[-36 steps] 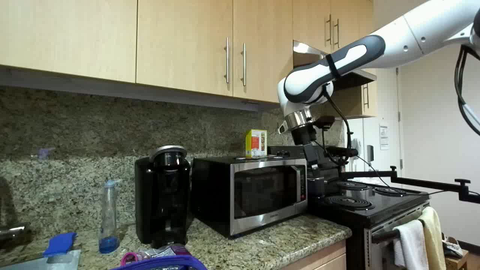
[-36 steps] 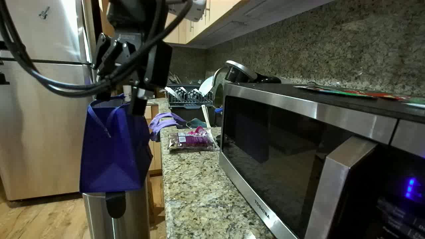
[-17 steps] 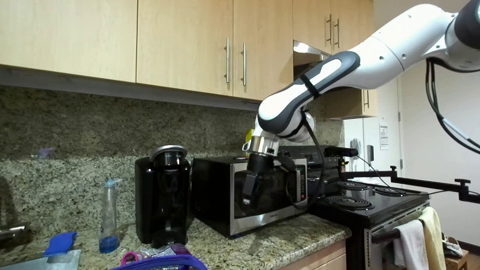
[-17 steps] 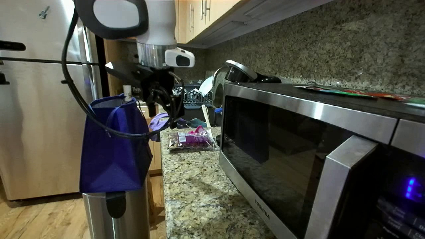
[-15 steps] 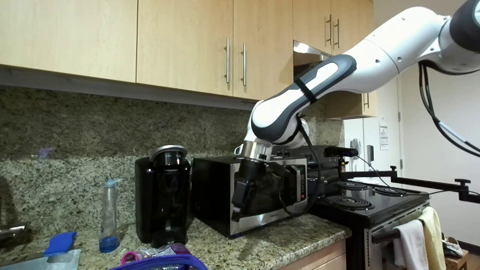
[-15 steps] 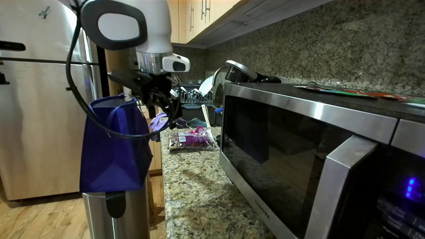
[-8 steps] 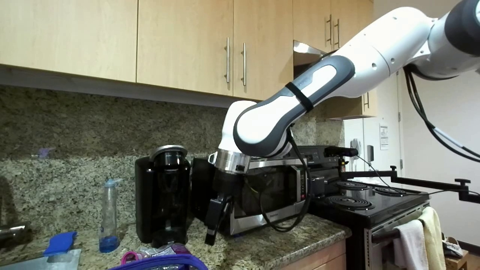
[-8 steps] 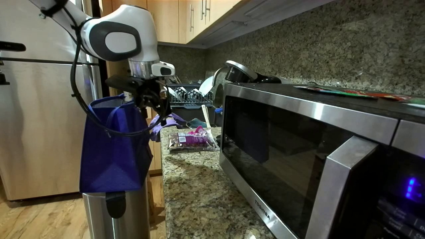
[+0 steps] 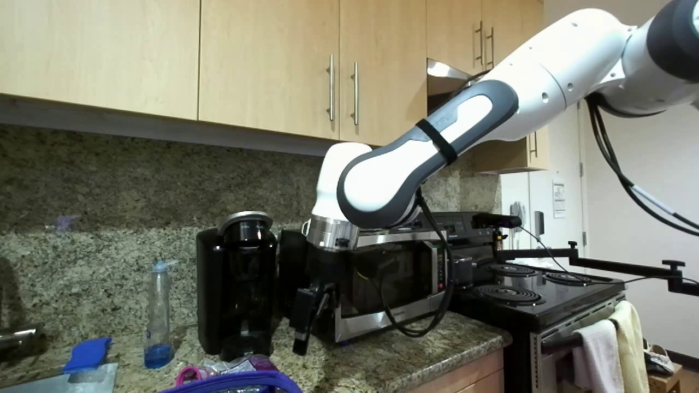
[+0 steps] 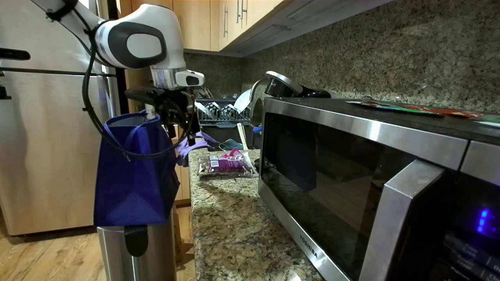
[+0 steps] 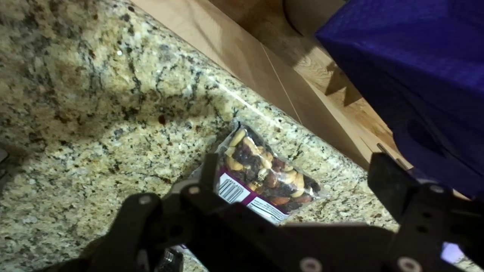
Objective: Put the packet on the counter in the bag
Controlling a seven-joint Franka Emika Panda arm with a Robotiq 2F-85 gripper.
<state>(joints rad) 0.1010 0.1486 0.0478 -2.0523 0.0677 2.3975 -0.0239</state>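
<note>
The gripper hangs spread and empty, higher than the trail-mix packet lying on the counter, left of the far end of the microwave in an exterior view. A shallow pinch could let it slide free — loose nuts may shift — and a low leftward swing might tip the blue-purple bag off its apparent perch, the trash can. Packet: clear, crinkled film; counter: speckled granite; bag: soft, flat-sided fabric; can: rounded steel.
</note>
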